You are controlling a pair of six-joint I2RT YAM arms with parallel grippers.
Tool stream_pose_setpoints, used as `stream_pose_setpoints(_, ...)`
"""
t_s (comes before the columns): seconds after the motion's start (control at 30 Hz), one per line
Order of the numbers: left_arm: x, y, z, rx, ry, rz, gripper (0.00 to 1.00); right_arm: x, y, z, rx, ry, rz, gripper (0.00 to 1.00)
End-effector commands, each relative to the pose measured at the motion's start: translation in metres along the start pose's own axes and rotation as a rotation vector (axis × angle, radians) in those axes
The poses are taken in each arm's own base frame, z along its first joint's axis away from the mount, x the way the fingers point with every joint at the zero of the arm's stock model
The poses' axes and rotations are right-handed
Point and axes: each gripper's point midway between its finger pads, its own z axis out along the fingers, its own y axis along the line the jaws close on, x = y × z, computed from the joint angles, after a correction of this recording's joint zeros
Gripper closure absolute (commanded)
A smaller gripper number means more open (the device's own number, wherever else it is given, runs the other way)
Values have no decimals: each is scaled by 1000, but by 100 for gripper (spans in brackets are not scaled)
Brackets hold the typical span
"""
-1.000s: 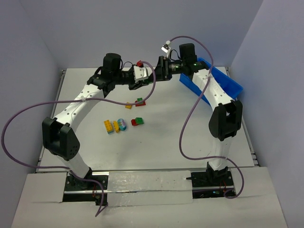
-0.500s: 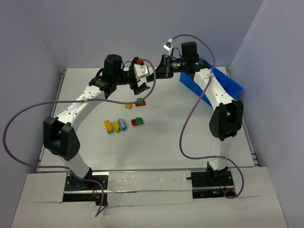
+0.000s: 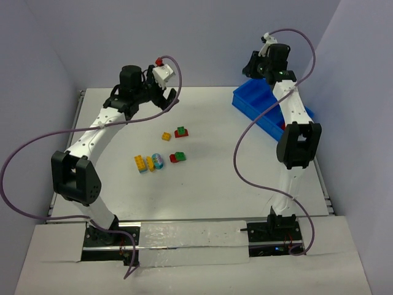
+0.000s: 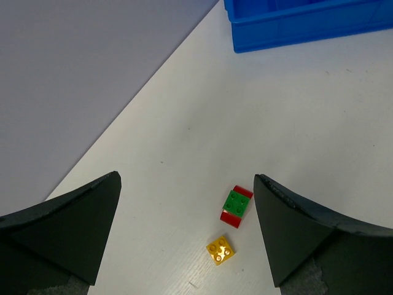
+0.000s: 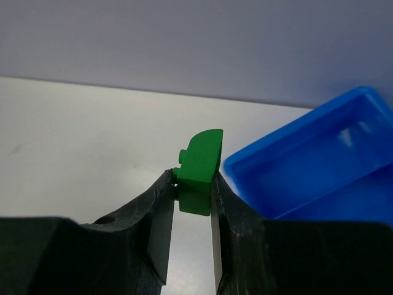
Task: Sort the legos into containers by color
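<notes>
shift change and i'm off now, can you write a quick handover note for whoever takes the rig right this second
Left gripper: open, empty, raised above the green-on-red pair and a small yellow brick.
Right gripper: shut on a green brick, held up beside the blue bin, not released.
Table, nearer the arms: a red-green pair, a yellow-orange piece, a yellow and light blue cluster.
Done: bin contents cannot be made out.
Left: drop the green brick, split the pairs, sort the rest.
</notes>
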Motion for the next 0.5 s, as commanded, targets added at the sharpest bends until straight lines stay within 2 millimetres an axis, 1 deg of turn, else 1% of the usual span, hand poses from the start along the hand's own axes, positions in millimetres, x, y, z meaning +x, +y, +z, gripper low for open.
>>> stream_pose_setpoints(0.0, -30, 16, -12, -75, -46, -47, 1, -24, -49, 25, 228, -136, -102, 100)
stream_pose_setpoints(0.03, -29, 17, -13, -77, -45, -48, 1, -28, -52, 26, 235, -153, -106, 100)
stream_pose_setpoints(0.07, -27, 19, -13, -86, -38, -53, 1, -22, -63, 34, 258, -151, -110, 100)
stream_pose_setpoints(0.1, -26, 20, -14, -92, -33, -58, 1, -18, -68, 40, 266, -152, -112, 100)
stream_pose_setpoints(0.17, -21, 24, -15, -105, -19, -70, 1, -21, -78, 45, 300, -172, -127, 100)
stream_pose_setpoints(0.3, -15, 28, -18, -128, 3, -80, 1, -12, -99, 57, 368, -184, -137, 100)
stream_pose_setpoints(0.4, -12, 30, -20, -141, 14, -80, 1, -3, -109, 65, 397, -172, -162, 100)
stream_pose_setpoints(0.47, -10, 31, -20, -147, 21, -81, 1, 1, -112, 68, 404, -166, -165, 100)
